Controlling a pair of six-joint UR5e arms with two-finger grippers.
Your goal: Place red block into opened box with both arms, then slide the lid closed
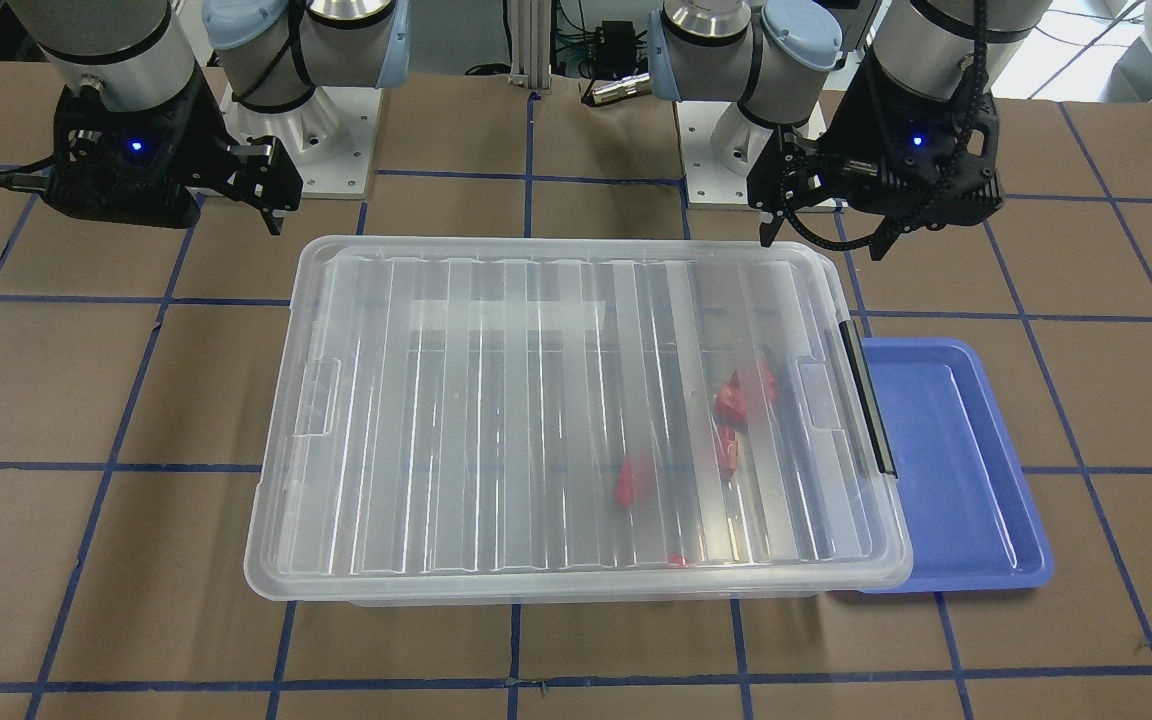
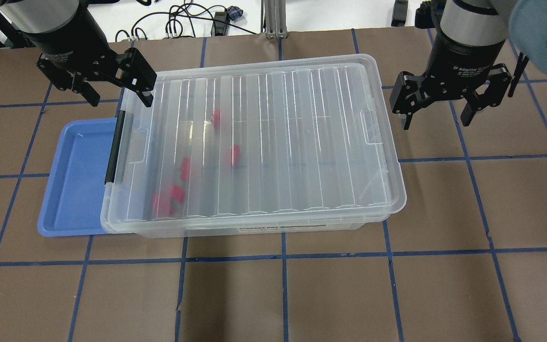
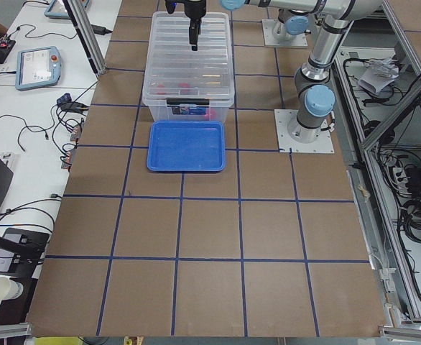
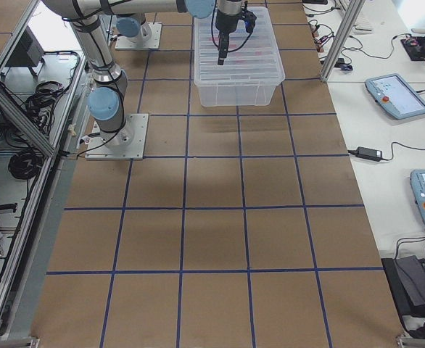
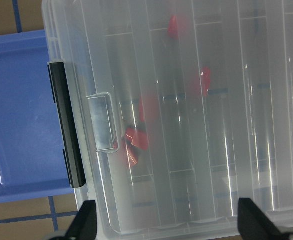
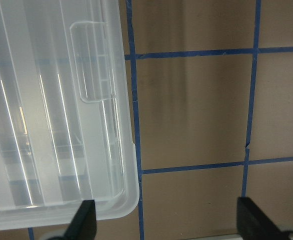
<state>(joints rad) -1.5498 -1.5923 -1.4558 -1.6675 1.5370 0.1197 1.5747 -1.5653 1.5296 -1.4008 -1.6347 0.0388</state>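
The clear box (image 2: 273, 229) stands mid-table with the ribbed clear lid (image 2: 273, 142) lying flat over it from end to end. Through the lid I see several red blocks (image 2: 234, 154) on the box floor, most near the end with the black bar (image 2: 112, 147); a cluster of them (image 5: 135, 142) shows in the left wrist view. My left gripper (image 2: 119, 95) hovers open over the lid near the middle of the black-bar end, holding nothing. My right gripper (image 2: 437, 116) hangs open above the table just past the box's other end, also holding nothing.
A blue tray (image 2: 76, 180) lies against the box's black-bar end, partly tucked under the rim. Brown table with blue tape grid (image 2: 283, 294) surrounds the box. Both arm bases (image 1: 316, 150) are bolted behind it, with cables at the table's back edge.
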